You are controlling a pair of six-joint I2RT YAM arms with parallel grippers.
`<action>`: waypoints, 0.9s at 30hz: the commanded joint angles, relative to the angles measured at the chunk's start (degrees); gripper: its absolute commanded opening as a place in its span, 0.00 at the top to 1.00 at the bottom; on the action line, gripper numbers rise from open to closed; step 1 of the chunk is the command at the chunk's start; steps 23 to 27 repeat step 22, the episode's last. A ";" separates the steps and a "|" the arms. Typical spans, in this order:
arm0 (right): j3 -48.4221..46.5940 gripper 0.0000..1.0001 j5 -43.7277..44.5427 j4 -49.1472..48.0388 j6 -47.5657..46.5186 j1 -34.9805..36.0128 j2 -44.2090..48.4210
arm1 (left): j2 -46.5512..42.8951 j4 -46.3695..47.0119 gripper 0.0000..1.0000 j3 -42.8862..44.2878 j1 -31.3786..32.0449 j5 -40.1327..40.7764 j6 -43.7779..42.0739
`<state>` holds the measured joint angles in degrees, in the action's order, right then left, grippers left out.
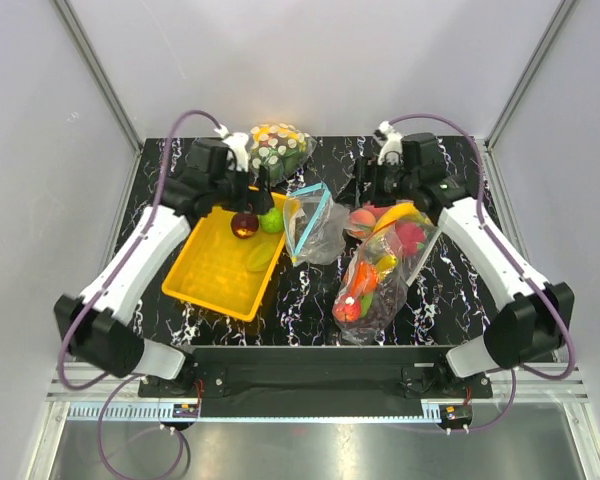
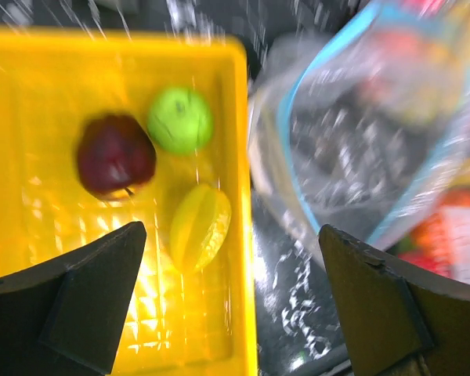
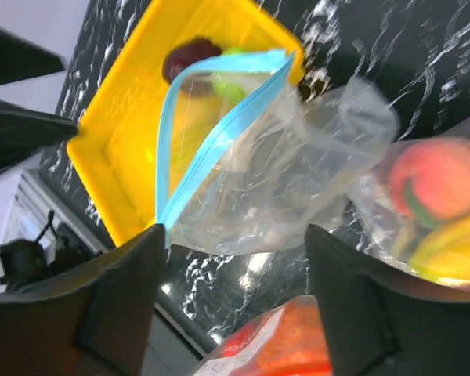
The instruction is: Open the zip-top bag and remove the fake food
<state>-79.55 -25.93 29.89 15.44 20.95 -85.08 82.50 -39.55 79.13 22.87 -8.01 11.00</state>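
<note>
Hovering with both pincers spread wide and empty. Under my left gripper (image 2: 231, 231), the fake food (image 2: 180, 119) lies in a yellow tray (image 2: 31, 110). Under my right gripper (image 3: 233, 231), the zip-top bag (image 3: 282, 180) lies empty, mouth gaping.

You have a yellow tray (image 1: 215, 272) lying on the left half of the black, white-veined table (image 1: 300, 300). On the right half lies a larger clear bag (image 1: 380, 275), stuffed with red, orange and yellow fruit and dark grapes, its length running from far to near. At the far edge, near the middle, sits a dotted bag (image 1: 277, 148) with green shapes inside.
</note>
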 commanded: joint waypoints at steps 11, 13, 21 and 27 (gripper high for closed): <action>-2.46 0.00 -1.40 0.26 -2.08 -19.09 8.35 | -7.09 -14.85 0.01 17.72 -3.45 16.88 3.50; -1.84 0.00 -2.10 -0.44 -1.73 -20.33 8.70 | -7.61 -15.12 0.01 17.55 -3.54 17.24 3.15; -1.40 0.00 -3.77 -0.89 -1.47 -24.38 9.23 | -10.87 -14.85 0.01 17.19 -3.71 18.99 3.41; -1.49 0.00 -3.69 -0.89 -1.47 -24.46 9.23 | -11.13 -14.85 0.01 17.37 -3.71 19.34 3.41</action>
